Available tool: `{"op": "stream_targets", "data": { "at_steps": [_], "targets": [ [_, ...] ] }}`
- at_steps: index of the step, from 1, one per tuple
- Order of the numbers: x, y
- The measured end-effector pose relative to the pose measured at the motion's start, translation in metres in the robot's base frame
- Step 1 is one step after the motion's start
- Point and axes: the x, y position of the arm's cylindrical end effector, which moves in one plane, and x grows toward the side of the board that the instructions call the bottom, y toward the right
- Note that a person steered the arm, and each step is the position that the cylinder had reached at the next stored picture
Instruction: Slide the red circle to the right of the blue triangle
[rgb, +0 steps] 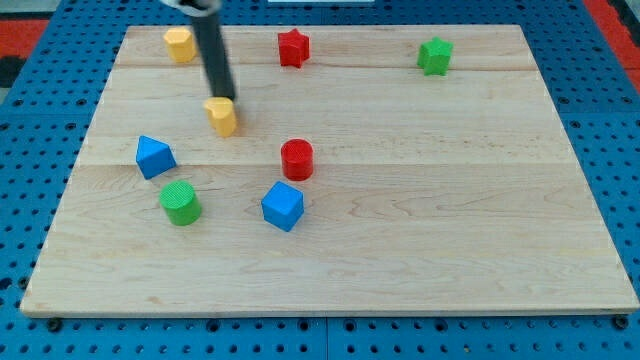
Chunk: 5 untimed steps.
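The red circle (297, 159) stands on the wooden board near the middle. The blue triangle (154, 157) lies well to its left. My tip (222, 97) is at the top edge of a small yellow block (223, 116), above and between the two, closer to the triangle's right. The rod rises from it towards the view's top.
A green circle (181, 203) sits below the blue triangle. A blue cube (282, 206) sits just below the red circle. A yellow block (179, 44), a red star (292, 48) and a green star (435, 56) line the board's top. The board (450, 220) lies on a blue pegboard.
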Motion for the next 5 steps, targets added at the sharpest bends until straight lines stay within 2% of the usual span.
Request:
{"op": "stream_targets", "data": {
  "at_steps": [1, 2, 3, 4, 5],
  "targets": [
    [0.04, 0.077],
    [0.04, 0.104],
    [0.08, 0.091],
    [0.104, 0.029],
    [0.072, -0.012]
  ]
}}
